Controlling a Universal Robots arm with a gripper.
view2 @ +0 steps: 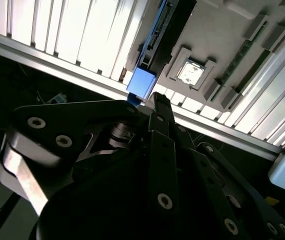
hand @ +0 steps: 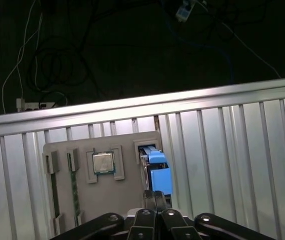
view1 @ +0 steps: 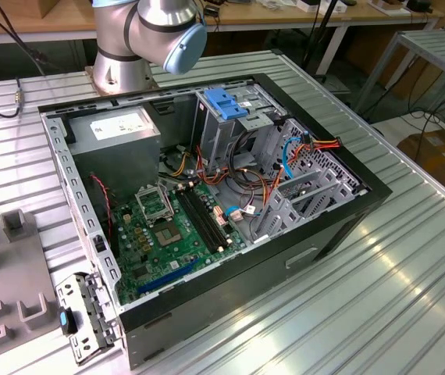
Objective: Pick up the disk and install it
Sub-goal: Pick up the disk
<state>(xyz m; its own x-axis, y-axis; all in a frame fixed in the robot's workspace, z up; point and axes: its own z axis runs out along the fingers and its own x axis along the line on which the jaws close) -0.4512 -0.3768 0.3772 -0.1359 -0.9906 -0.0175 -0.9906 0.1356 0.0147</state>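
Grey tray (hand: 127, 185) on slatted tabletop (hand: 232, 165), holding disk (hand: 157, 170) upright in a slot, processor chip (hand: 103, 162) in neighbouring recess. Clenched gripper (hand: 155, 196) just beside disk's blue rail (hand: 155, 156). Open computer case (view1: 230, 295) standing apart, motherboard (view1: 168, 226) exposed.

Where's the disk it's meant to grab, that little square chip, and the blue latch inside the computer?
the disk (hand: 160, 180): first wrist view, blue plastic part.
square chip (hand: 103, 162): first wrist view, metal top.
blue latch (view1: 224, 104): exterior view, flat top face.

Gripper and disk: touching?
Cannot tell. In the first wrist view the gripper overlaps the blue end of the disk; neither contact nor gap shows plainly.
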